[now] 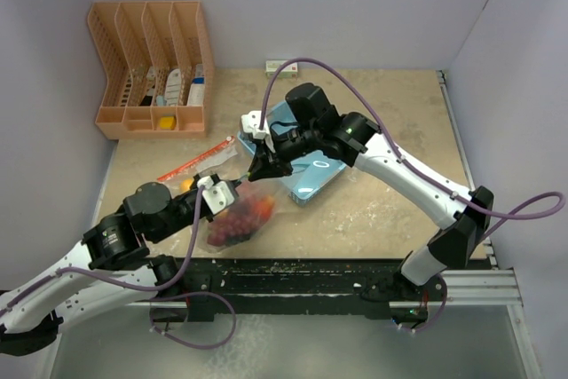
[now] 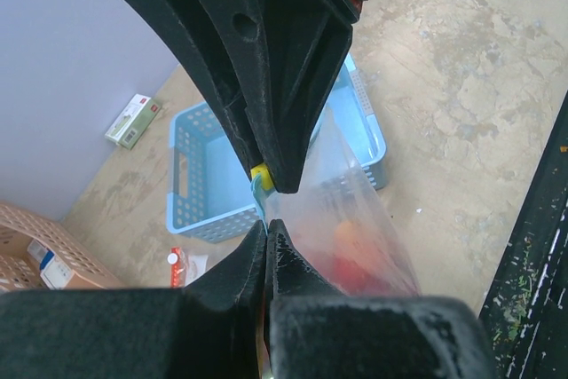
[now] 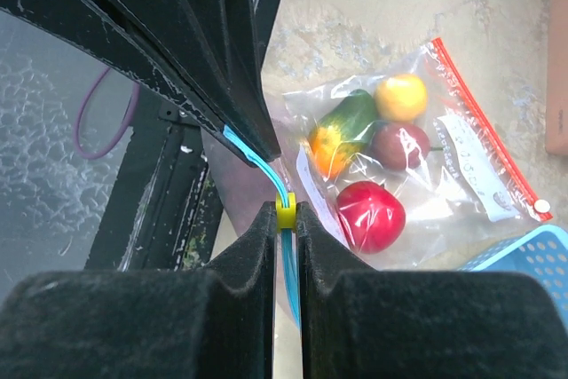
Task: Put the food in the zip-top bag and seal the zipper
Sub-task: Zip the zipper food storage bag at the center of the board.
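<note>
A clear zip-top bag (image 1: 241,217) with a blue zipper (image 3: 289,264) hangs between both grippers, just above the table. It holds food (image 1: 238,224): dark purple grapes and red and orange pieces, also seen in the left wrist view (image 2: 355,250). My left gripper (image 1: 236,189) is shut on the bag's top edge (image 2: 265,230). My right gripper (image 1: 261,169) is shut on the yellow zipper slider (image 3: 286,213), close to the left fingers (image 3: 222,86). The slider also shows in the left wrist view (image 2: 259,172).
A second bag with a red zipper (image 3: 444,166) lies flat on the table holding a mango, lemon, sweet potato and red pepper; it also shows in the top view (image 1: 193,166). A blue basket (image 1: 312,179) sits mid-table. An orange rack (image 1: 151,68) stands back left. A small box (image 1: 278,67) lies by the back wall.
</note>
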